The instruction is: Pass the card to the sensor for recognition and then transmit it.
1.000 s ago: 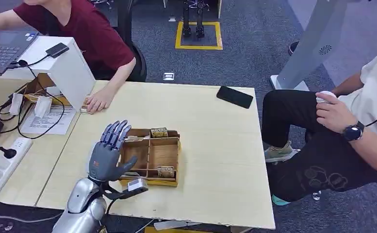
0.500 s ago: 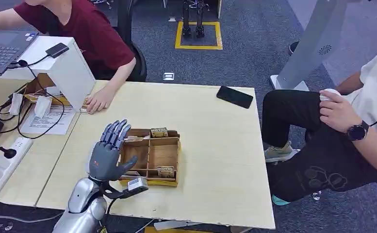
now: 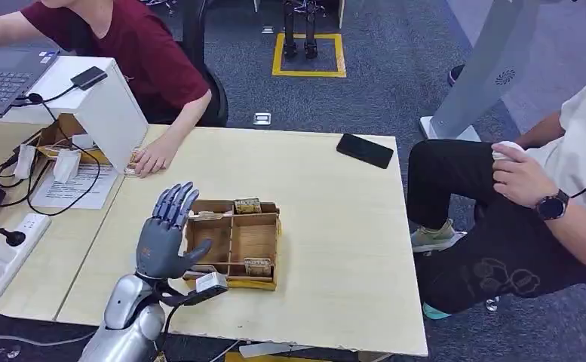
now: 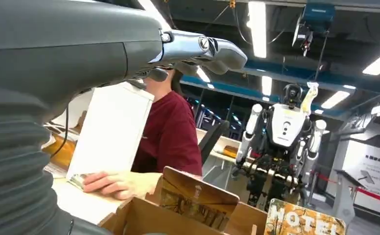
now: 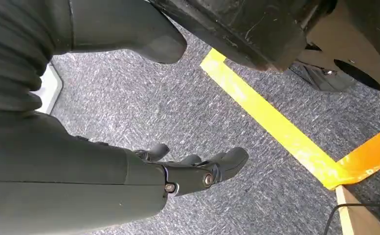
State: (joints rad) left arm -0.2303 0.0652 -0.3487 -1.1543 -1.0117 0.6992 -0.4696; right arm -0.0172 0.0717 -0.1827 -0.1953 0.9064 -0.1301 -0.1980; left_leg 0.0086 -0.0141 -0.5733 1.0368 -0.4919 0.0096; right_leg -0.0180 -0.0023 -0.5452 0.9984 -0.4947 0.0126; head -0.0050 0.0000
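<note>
— Where was the card at that moment?

— The cards stood in a wooden divided box (image 3: 253,240) near the middle of the light wooden table (image 3: 335,249). One card with the word HOTEL (image 3: 257,265) stood upright in the near compartment, and another card (image 3: 247,205) stood at the far side of the box. In the left wrist view the HOTEL card (image 4: 305,219) was close in front of the camera, with a second printed card (image 4: 197,199) beside it in the box (image 4: 144,218).

— And the left hand?

— The left hand (image 3: 163,235) was raised just beside the left edge of the box, the palm turned to the box. Its fingers (image 3: 175,204) were stretched out and apart, the thumb pointed to the box, and it held nothing.

— The right hand?

— The right hand (image 5: 188,171) hung over grey carpet with yellow tape (image 5: 276,127). Its fingers were a little bent but apart, and nothing was in them.

— What else was around?

— A person in a dark red shirt (image 3: 135,53) sat at the far left and rested a hand (image 3: 152,158) on the table, next to a white box-shaped stand (image 3: 105,105). A black phone (image 3: 364,150) lay at the far right part of the table. Another person in black trousers (image 3: 493,226) sat at the right, with a watch (image 3: 551,205) on the wrist.
</note>
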